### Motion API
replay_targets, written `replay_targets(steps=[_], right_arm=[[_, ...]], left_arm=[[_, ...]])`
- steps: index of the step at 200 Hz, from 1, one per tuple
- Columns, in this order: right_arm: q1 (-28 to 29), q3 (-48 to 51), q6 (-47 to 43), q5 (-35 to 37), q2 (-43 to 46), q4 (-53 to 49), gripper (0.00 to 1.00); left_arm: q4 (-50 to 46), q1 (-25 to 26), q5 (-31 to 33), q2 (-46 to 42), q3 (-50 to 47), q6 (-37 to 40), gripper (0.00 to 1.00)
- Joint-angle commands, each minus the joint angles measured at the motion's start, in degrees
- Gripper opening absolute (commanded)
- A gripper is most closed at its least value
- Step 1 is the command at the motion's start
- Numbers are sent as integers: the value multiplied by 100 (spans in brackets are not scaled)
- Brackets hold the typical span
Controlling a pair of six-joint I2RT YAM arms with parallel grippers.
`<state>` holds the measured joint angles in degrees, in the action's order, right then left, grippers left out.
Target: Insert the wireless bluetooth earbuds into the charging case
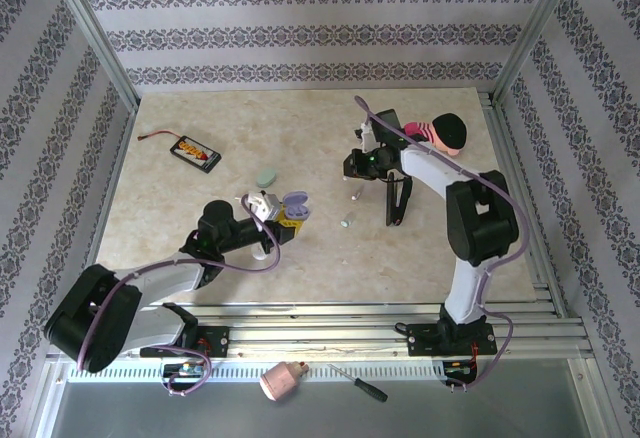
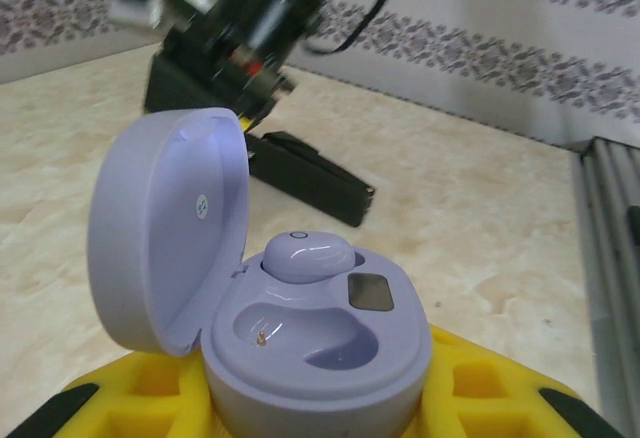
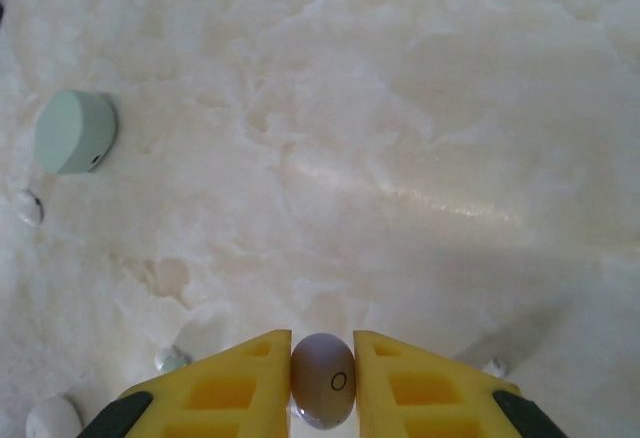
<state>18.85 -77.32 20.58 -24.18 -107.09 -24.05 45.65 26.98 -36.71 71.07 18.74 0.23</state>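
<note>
Yellow pads (image 3: 230, 388) of the right jaws, at the bottom edge of the right wrist view, are closed narrowly on a lilac bud (image 3: 323, 383), pinched by its sides. It is clear of the surface (image 3: 450, 108). The side grip leaves its underside free for seating.

Pads (image 2: 480, 378) of the left jaws clamp the lilac case (image 2: 320, 368) low on its base. Its lid (image 2: 165, 228) is swung open to the left, so both wells face up and the case cannot slide. The far well holds a seated bud (image 2: 308, 255); the near well (image 2: 300, 333) is empty, contact pin showing.

Judgement: the pinched bud is yet to be carried across and inserted.

Mint case (image 3: 75, 131) lies shut at upper left, with a whitish bud (image 3: 52, 420) loose at lower left.
</note>
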Motion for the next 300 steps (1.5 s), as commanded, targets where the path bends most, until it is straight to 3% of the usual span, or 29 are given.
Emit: replay_targets(steps=[1,23,67,151,205,300], right_arm=[[214,227,-81,267,574,-157,20],[425,318,-70,347,929,-229,20],[1057,151,-76,357,1254,-404,20],[1938,-106,17,181,1426,-343,20],[1975,-133,-80,594,1523,-490,20],[2172,-344,47,460,1317,-319,20]], left_arm=[[315,-44,623,192,206,216,13],[430,-43,897,460,283,256,12],[1084,-44,775,907,297,206,12],[1135,-43,848,1116,411,230,12],[1332,-44,805,1164,355,178,11],[1304,-43,771,1304,443,117,11]])
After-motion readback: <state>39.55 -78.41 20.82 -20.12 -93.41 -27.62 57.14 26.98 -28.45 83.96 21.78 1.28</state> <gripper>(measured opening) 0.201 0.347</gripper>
